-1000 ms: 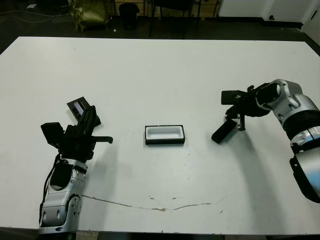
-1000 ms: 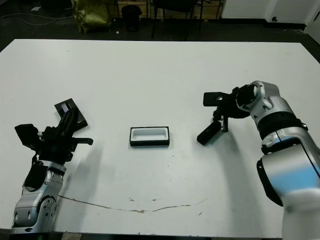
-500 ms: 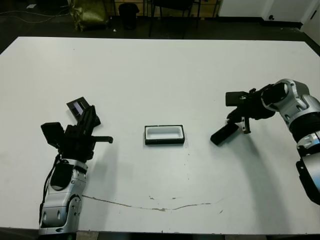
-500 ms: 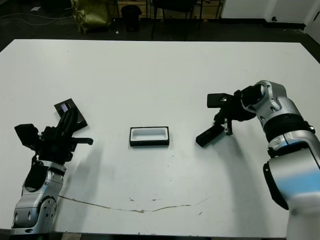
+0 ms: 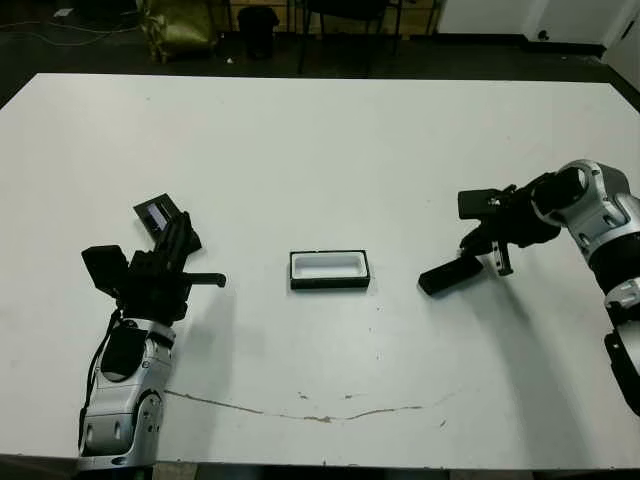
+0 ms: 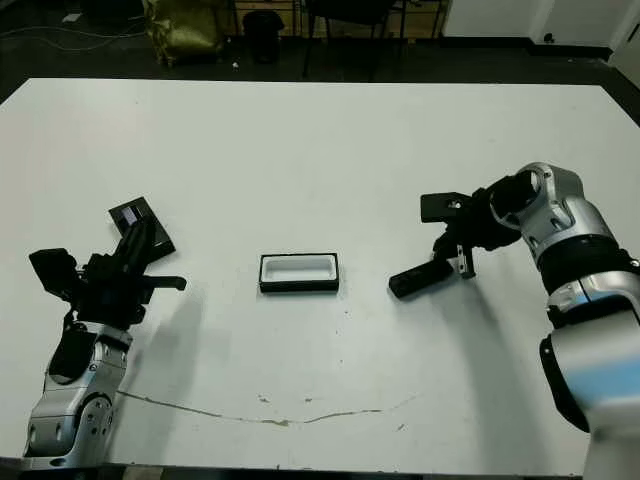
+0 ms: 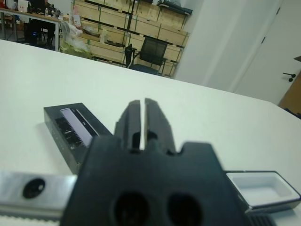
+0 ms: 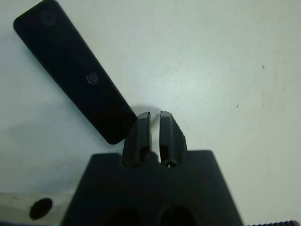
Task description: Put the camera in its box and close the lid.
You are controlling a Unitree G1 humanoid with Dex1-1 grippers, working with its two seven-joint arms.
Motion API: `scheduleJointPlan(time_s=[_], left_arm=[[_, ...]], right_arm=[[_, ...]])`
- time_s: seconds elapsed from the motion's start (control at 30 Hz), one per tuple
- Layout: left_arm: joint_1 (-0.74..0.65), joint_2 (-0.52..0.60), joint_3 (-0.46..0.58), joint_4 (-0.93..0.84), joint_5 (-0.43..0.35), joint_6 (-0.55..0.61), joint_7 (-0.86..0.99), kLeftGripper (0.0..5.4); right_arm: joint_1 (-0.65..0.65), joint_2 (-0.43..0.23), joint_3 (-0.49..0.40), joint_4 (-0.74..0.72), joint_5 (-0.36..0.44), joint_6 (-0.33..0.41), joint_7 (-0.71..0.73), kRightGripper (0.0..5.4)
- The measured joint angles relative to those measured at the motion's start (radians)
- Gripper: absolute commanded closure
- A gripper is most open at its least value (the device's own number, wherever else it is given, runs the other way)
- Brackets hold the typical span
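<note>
The camera (image 5: 449, 277) is a slim black bar lying flat on the white table, slanted, to the right of the box (image 5: 329, 285). The box is a small black tray with a white lining, open and empty. My right gripper (image 5: 498, 262) is shut on nothing, its tips just beside the camera's right end (image 8: 113, 134). The lid (image 5: 155, 213), a flat black panel with a shiny strip, lies at the far left. My left gripper (image 7: 142, 101) is shut and empty, its fingers held above the table by the lid's near edge.
The table's front part carries a thin brown crack line (image 5: 320, 416). Beyond the far edge stand a chair (image 5: 345, 20), a black bin (image 5: 258, 25) and a yellowish bag (image 5: 180, 25) on a dark floor.
My right gripper has shifted to the right, away from the box. The camera has swung with it to lie at a flatter slant. The left arm, lid and box have stayed put.
</note>
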Motion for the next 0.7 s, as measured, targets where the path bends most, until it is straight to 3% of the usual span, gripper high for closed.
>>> scheduleJointPlan(time_s=[0.7], left_arm=[[0.001,0.000,0.001,-0.002,0.004,0.003,0.010,5.38]], right_arm=[[0.081,-0.059,-0.002,-0.222,0.044,0.140,0.128,5.40]])
